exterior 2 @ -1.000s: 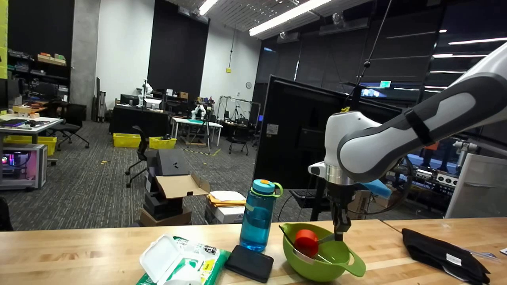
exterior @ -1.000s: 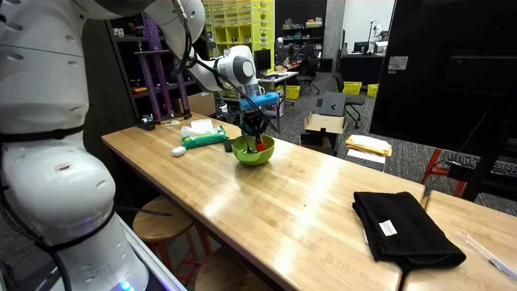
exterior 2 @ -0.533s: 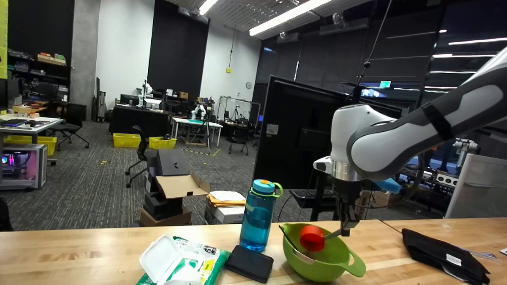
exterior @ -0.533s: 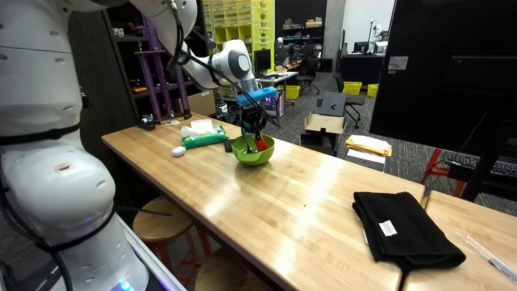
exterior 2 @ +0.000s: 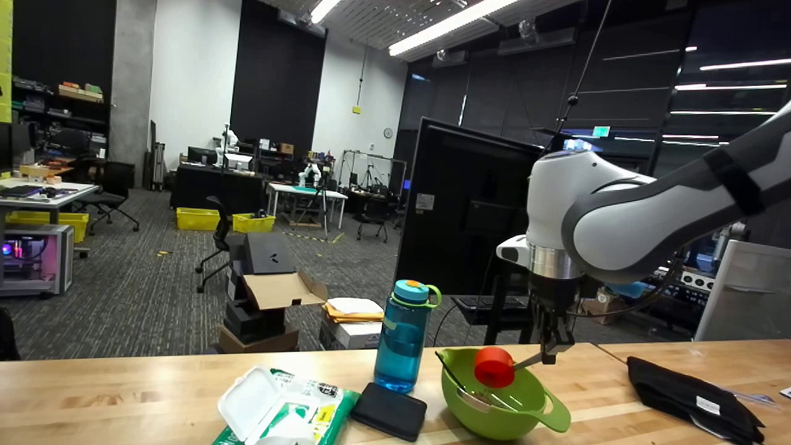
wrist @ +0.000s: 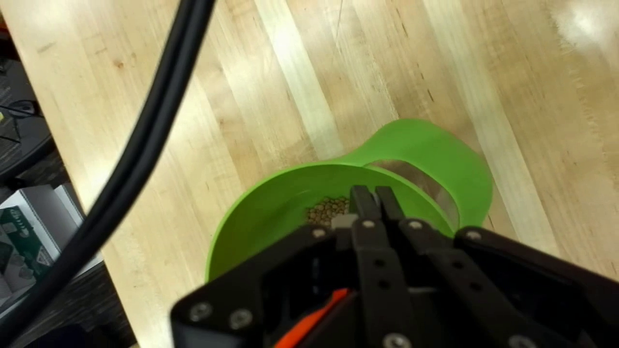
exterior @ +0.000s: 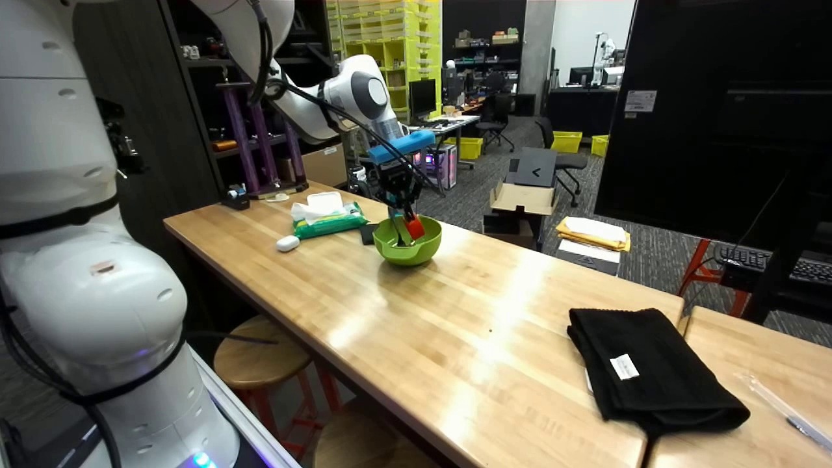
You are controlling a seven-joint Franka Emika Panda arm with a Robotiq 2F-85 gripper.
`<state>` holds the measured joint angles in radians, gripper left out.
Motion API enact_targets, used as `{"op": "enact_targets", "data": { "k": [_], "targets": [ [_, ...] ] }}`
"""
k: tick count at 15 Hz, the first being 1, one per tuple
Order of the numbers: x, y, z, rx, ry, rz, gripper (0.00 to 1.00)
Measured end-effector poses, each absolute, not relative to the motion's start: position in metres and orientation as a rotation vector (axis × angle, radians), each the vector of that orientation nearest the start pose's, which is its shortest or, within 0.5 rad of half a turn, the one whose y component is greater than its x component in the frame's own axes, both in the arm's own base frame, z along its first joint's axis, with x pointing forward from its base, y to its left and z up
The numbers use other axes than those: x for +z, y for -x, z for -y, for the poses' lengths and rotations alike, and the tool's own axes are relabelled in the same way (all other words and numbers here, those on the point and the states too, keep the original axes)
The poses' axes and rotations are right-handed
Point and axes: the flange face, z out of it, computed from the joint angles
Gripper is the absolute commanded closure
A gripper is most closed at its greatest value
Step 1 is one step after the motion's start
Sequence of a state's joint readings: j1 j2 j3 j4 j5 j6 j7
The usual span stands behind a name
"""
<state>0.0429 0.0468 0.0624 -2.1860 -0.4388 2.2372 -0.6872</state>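
In an exterior view my claw (exterior 2: pixel 547 356) clamps a grey-handled, red-cupped scoop (exterior 2: pixel 494 367), long axis pointing left; white-labelled black cloth (exterior 2: pixel 673 389) lies right.

Red scoop (exterior 2: pixel 493 368) over green bowl (exterior 2: pixel 491 425)

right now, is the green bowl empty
No, in the wrist view small brown pellets lie in the bottom of the green bowl.

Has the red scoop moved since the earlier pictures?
Yes. In an exterior view, the red scoop has shifted toward the picture's right and slightly up, away from the blue bottle, which hasn't moved.
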Motion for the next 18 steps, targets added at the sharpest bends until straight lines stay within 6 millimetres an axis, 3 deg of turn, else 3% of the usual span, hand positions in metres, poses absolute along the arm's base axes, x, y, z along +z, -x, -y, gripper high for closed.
{"op": "enact_targets", "data": {
  "k": [12,18],
  "targets": [
    [0.371,-0.505,-0.056,0.087,3.098,1.905,0.99],
    [0.367,-0.498,-0.057,0.019,3.16,1.805,0.99]
  ]
}}
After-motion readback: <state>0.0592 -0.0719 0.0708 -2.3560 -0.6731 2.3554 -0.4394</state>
